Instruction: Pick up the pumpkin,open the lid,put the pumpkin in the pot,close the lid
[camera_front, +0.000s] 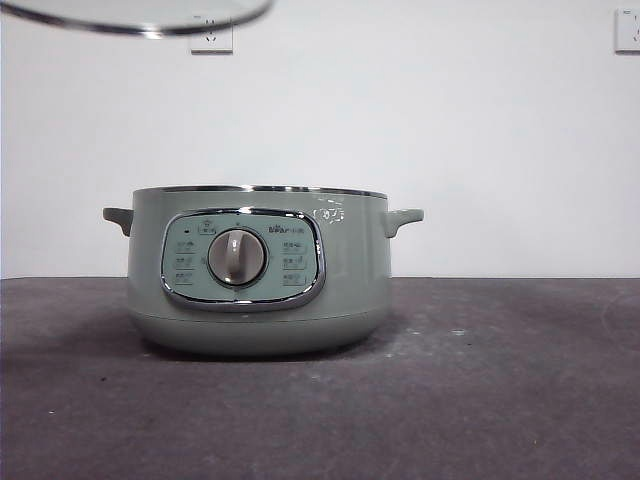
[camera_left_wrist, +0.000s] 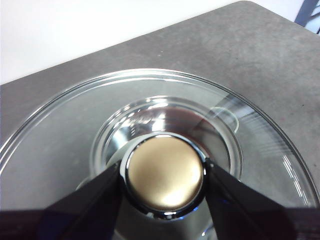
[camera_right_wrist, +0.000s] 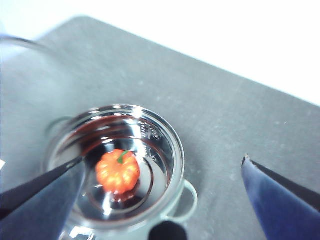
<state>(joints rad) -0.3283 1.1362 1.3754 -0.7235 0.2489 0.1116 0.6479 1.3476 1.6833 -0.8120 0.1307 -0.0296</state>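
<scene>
The sage-green pot (camera_front: 256, 270) stands open on the dark table, with its dial panel facing the front view. The pumpkin (camera_right_wrist: 117, 171) lies inside the pot (camera_right_wrist: 165, 150) on its shiny bottom, seen from above in the right wrist view. My left gripper (camera_left_wrist: 165, 177) is shut on the round knob of the glass lid (camera_left_wrist: 60, 135) and holds it high above the pot; its chrome rim (camera_front: 140, 25) shows at the top left of the front view. My right gripper (camera_right_wrist: 160, 200) is open and empty, high above the pot.
The dark grey table (camera_front: 500, 400) stretches around the pot. A white wall with two sockets (camera_front: 212, 38) stands behind. The lid's edge (camera_right_wrist: 20, 45) shows at the side of the right wrist view.
</scene>
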